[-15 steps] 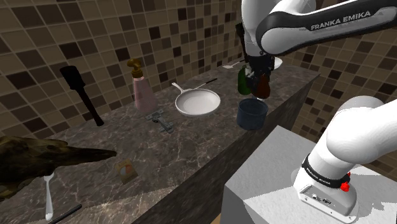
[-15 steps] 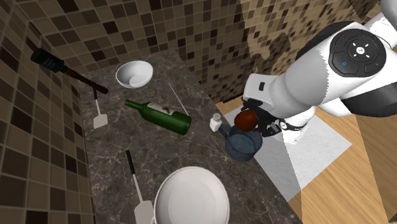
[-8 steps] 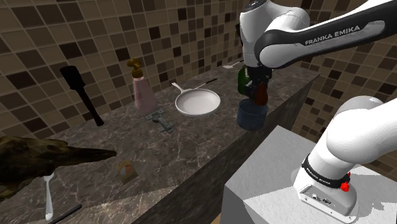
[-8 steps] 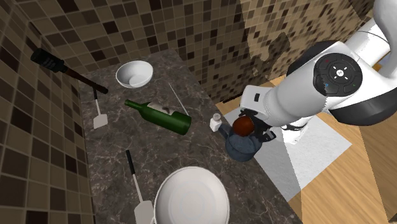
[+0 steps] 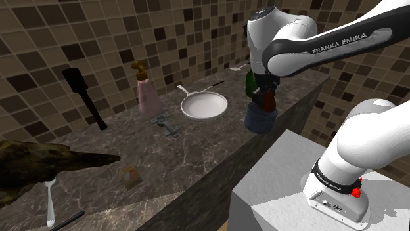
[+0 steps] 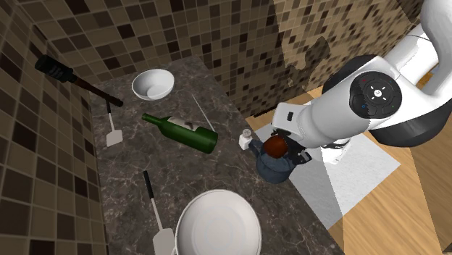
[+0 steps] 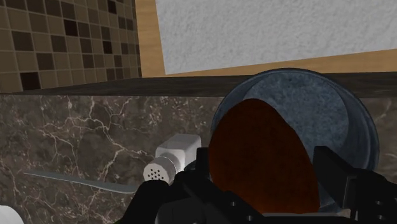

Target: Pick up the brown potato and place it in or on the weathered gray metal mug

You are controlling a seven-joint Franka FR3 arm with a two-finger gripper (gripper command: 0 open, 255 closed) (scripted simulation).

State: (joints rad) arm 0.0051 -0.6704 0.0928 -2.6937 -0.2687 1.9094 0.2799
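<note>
Over the last second the gripper has come down toward the mug, bringing the potato from just above the mug to its mouth. The gripper is clamped on the potato, which in the wrist view covers much of the mug's open inside. A shaker stands just beside the mug on the surface. The lowering looks nearly done, so release is likely the next step.

Potato: reddish brown
Mug: mottled blue-grey
Counter: dark brown, pale-veined marbling
Wall: mixed brown tiles
Bottle: green
</note>
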